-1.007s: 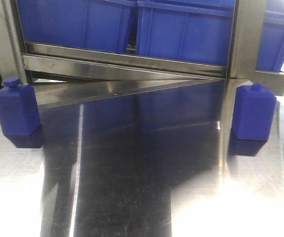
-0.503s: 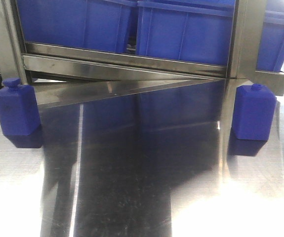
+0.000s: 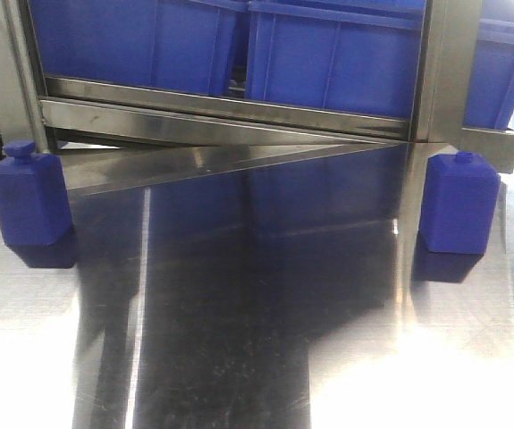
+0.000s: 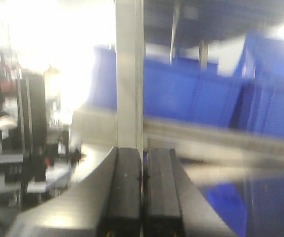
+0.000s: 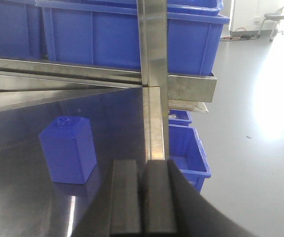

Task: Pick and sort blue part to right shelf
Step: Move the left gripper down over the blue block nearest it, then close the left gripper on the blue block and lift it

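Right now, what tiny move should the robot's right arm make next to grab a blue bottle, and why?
Probably open the right fingers. They are pressed shut with nothing between them, and the blue part stands upright on the table, ahead and to their left.

1. This looks like a factory or warehouse sorting station rather than a home or office.
2. The work surface is a polished sheet-steel table, finely scratched and mirror-bright.
3. A shelf frame of bare steel posts and rails rises over it.
4. Large blue plastic crates sit side by side on the shelf, and more floor crates stand below, beside the table.
5. The floor is smooth, glossy grey and wide open like a hall, with a chair far off.
6. 2 matching bottle-shaped pieces stand on the table: a left blue part and a right blue part.
7. Blurred dark equipment stands to one side.
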Action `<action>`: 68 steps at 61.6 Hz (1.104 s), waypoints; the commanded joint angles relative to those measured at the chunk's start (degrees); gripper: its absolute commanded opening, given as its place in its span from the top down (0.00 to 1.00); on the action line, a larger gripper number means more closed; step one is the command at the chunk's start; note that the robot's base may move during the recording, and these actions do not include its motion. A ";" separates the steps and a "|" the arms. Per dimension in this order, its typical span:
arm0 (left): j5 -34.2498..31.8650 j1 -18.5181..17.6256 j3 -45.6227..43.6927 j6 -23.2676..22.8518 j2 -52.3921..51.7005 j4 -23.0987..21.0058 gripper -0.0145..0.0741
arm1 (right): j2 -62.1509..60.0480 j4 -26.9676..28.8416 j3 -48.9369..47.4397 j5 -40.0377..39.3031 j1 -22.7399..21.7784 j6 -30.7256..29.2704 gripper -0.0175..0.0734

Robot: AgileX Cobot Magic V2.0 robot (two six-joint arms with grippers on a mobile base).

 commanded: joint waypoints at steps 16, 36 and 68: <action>22.29 -0.29 -25.95 -0.43 12.72 0.08 0.53 | -1.20 -0.02 -1.33 -4.89 -0.15 -0.13 0.74; 45.90 -0.59 -48.53 2.51 42.79 -11.39 0.27 | -1.20 -0.02 -1.33 -4.89 -0.15 -0.13 0.74; 57.34 -9.57 -72.01 7.22 83.02 -16.01 0.27 | -1.20 -0.02 -1.33 -4.89 -0.15 -0.13 0.74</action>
